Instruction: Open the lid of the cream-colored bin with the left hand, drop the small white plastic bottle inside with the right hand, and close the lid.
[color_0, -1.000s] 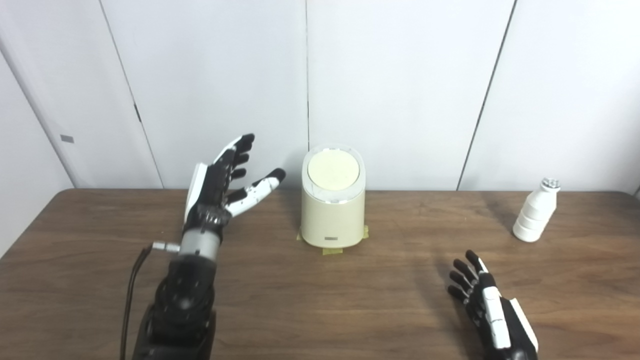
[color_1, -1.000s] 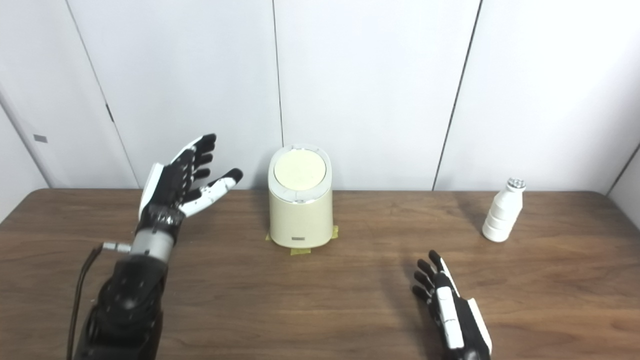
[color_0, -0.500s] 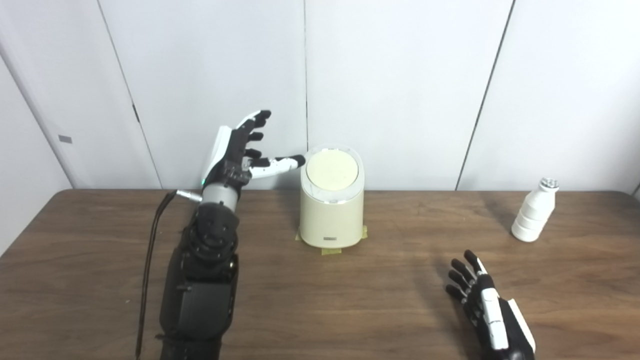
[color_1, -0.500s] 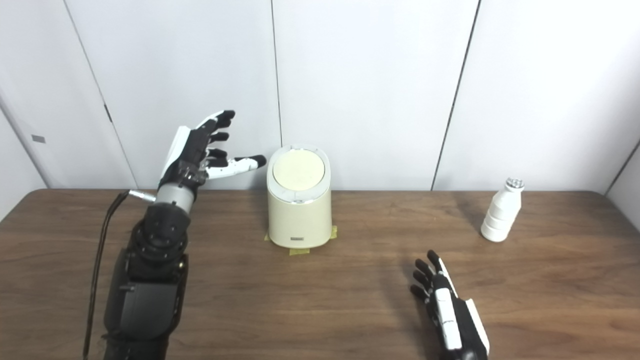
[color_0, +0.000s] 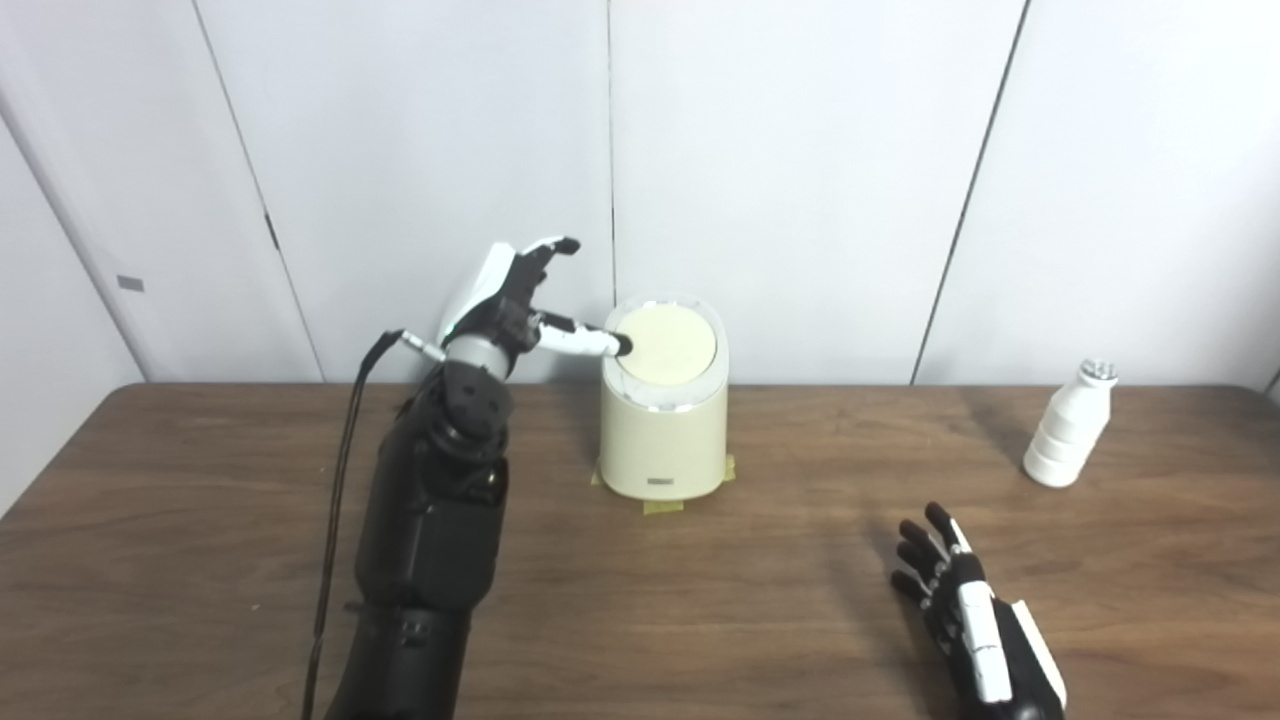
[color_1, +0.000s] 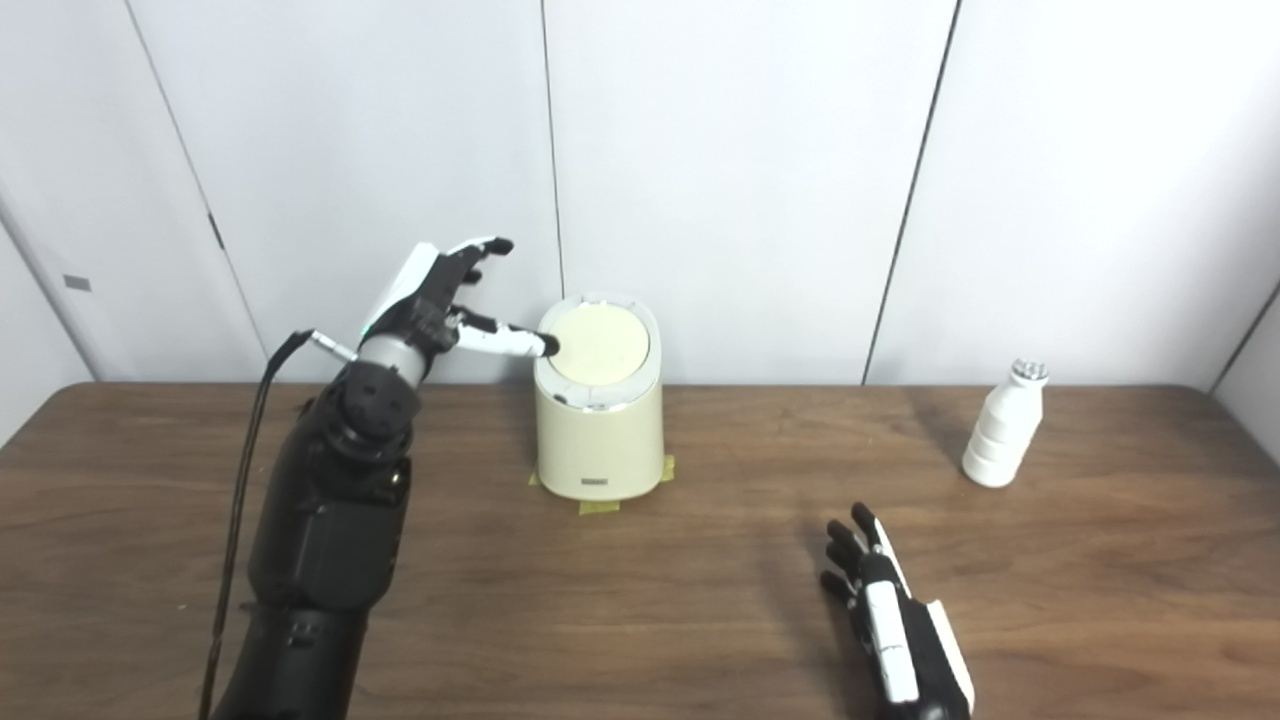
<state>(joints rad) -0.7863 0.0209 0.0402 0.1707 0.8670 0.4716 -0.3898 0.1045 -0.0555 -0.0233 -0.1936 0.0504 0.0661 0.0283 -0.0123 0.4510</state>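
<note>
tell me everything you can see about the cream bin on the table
The cream-colored bin is a small rounded tub that looks like smooth plastic, standing upright near the back of the wooden table. Its round lid is shut, set in a paler rim that slopes toward the camera. A small dark label sits low on its front, and bits of yellowish tape show at its base. The left hand reaches in from the left, one fingertip at the lid's left edge.
</note>
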